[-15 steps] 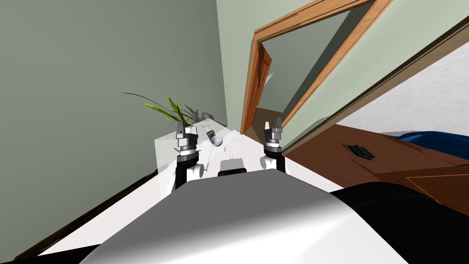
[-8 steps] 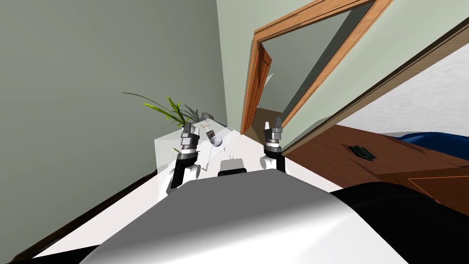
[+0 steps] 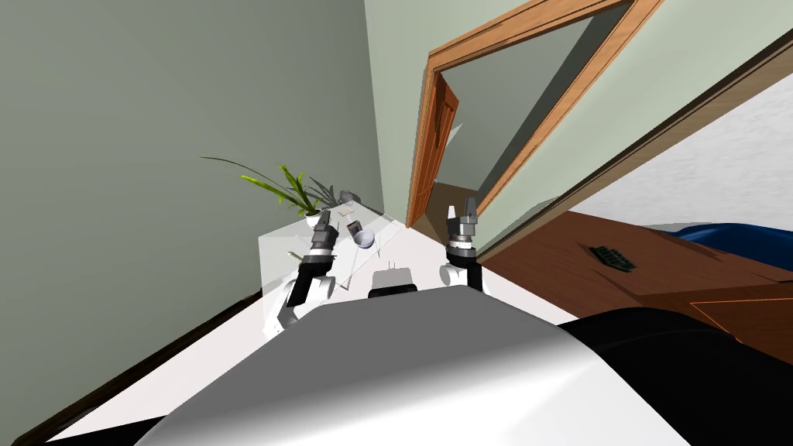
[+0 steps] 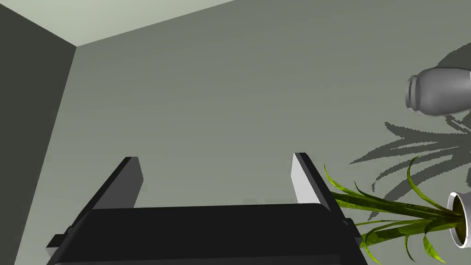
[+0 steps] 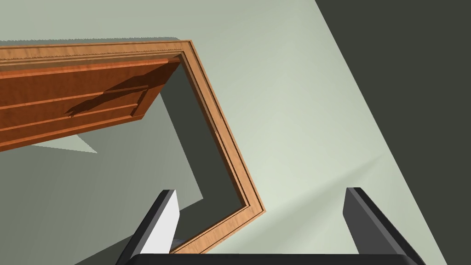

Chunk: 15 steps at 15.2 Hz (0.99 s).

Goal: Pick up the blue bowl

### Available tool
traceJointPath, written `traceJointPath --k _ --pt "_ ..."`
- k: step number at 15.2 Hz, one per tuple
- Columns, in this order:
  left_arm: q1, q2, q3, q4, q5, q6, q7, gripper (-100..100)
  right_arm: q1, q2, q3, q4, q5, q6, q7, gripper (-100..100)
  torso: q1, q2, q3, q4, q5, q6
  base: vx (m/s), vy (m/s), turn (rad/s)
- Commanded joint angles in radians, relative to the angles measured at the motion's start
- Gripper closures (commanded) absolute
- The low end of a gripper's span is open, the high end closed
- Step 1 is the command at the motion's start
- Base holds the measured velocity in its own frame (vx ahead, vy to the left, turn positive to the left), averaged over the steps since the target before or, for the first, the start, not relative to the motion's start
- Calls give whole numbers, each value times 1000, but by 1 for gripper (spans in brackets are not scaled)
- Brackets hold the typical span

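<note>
The left gripper [image 4: 216, 184] is holding its fingers [image 4: 304, 181] wide apart with nothing between them, aiming at a grey-green wall [image 4: 230, 92]. Just beside one finger, a plant [image 4: 391, 216] is spreading green leaves from a white pot [image 4: 460, 221], and a grey vase [image 4: 437, 94] is standing beyond it. In the head view this gripper is hovering at the glassy desk [image 3: 387, 226]. The bowl [image 3: 365, 237] is sitting on the desk just at the gripper's 3 o'clock, apart from the fingers. It is showing pale blue-white and round, too small to tell which way its mouth is facing. A small dark thing [image 3: 354, 227] is lying at the bowl's 11 o'clock, too small to read. The right gripper [image 5: 262, 221] is hanging at the bowl's 3 o'clock, well apart, its fingers likewise spread and empty, pointing at a brown door [image 5: 69, 96].
</note>
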Motion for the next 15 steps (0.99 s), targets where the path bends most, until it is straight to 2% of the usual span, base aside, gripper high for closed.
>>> traceJointPath --k 1,2,4,5,7,8,10,11,13,14,15 --pt "-8 3 1 9 1 35 -3 -100 0 0 0 0 0 0 0 0 0 0 0 0 0 0 16 -9 -3" --pt "-22 14 9 27 7 65 -6 -100 0 0 0 0 0 0 0 0 0 0 0 0 0 0 19 -10 -12" --pt "-22 14 9 27 7 85 -6 -100 0 0 0 0 0 0 0 0 1 0 0 0 0 0 14 -10 -12" --pt "-37 24 18 46 13 115 -10 -100 0 0 0 0 0 0 0 0 1 1 0 0 0 0 16 -11 -17" --pt "-37 24 18 46 13 138 -10 -100 0 0 0 0 0 0 0 0 1 0 0 0 0 0 16 -12 -14" --pt "-52 33 28 67 21 166 -13 -100 0 0 0 0 0 0 0 0 1 1 0 0 0 0 20 -9 -27" --pt "-52 33 28 67 21 193 -13 -100 0 0 0 0 0 0 0 0 1 0 0 0 0 0 19 -10 -19" --pt "-68 40 38 90 28 221 -17 -100 0 0 0 0 0 0 0 0 1 1 0 0 0 0 24 -12 -28" --pt "-68 40 38 90 28 250 -17 -100 0 0 0 0 0 0 0 0 0 0 0 0 0 0 23 -12 -23" --pt "-85 47 48 113 36 288 -22 -100 0 0 0 0 0 0 0 0 1 0 0 0 0 0 28 -12 -30" --pt "-85 47 48 113 36 302 -22 -100 0 0 0 0 0 0 0 0 1 0 0 0 0 0 29 -13 -39"
